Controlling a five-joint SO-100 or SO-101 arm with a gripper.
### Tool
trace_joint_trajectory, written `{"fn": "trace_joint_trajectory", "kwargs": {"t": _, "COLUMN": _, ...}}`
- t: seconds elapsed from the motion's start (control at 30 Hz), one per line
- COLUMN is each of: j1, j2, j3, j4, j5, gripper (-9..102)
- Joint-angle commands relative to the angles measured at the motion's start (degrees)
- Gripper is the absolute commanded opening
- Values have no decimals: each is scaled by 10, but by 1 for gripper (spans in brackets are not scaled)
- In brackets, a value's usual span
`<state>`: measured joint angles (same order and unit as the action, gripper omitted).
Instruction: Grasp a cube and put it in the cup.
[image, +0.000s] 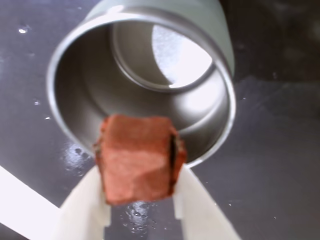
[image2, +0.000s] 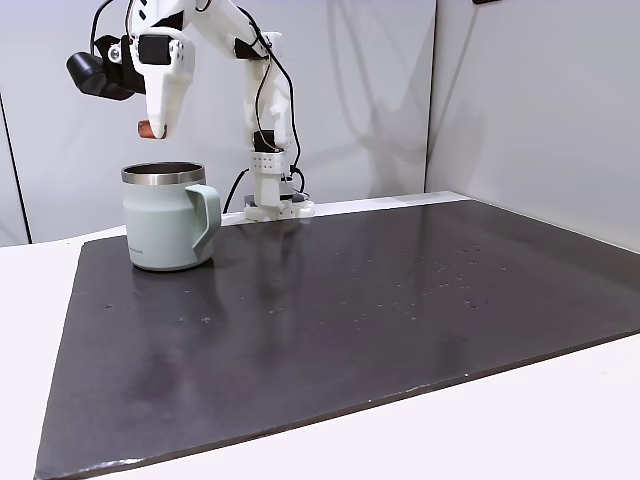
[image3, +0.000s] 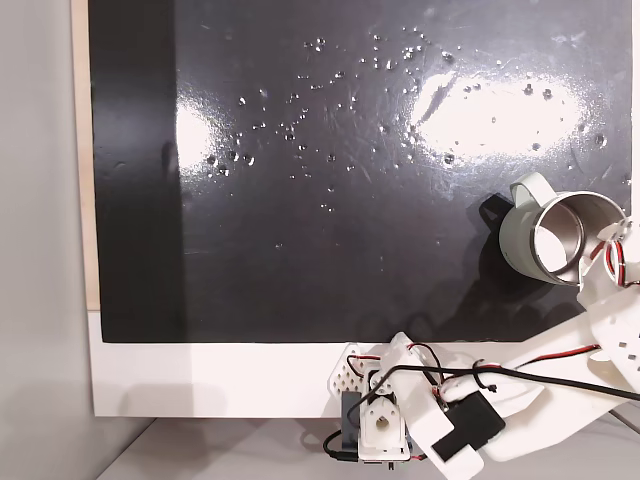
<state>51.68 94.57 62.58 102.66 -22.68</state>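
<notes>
The cube (image: 138, 157) is a small reddish-brown block pinched between my two white fingers (image: 85, 202). My gripper (image: 140, 195) is shut on it and hangs just above the near rim of the cup (image: 150, 75), a sage-green mug whose steel inside shows below. In a fixed view the cup (image2: 168, 217) stands upright at the far left of the black mat, handle to the right, with the gripper (image2: 152, 128) and cube (image2: 146, 128) a little above its rim. In the top-down fixed view the cup (image3: 520, 240) sits at the right edge, partly under my arm.
A dark glossy mat (image2: 350, 300) covers most of the white table. My arm's base (image2: 272, 195) stands behind the mat, just right of the cup. Small specks dot the mat's far right part (image2: 450, 275).
</notes>
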Motion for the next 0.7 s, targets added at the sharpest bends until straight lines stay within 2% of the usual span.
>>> {"fn": "trace_joint_trajectory", "kwargs": {"t": 0.0, "j1": -4, "j2": 4, "j3": 4, "j4": -8, "j5": -5, "gripper": 2}}
{"fn": "trace_joint_trajectory", "kwargs": {"t": 0.2, "j1": -6, "j2": 4, "j3": 17, "j4": -11, "j5": -3, "gripper": 4}}
{"fn": "trace_joint_trajectory", "kwargs": {"t": 0.4, "j1": -7, "j2": 4, "j3": 14, "j4": -11, "j5": 11, "gripper": 17}}
{"fn": "trace_joint_trajectory", "kwargs": {"t": 0.67, "j1": -6, "j2": 10, "j3": 16, "j4": 1, "j5": 0, "gripper": 20}}
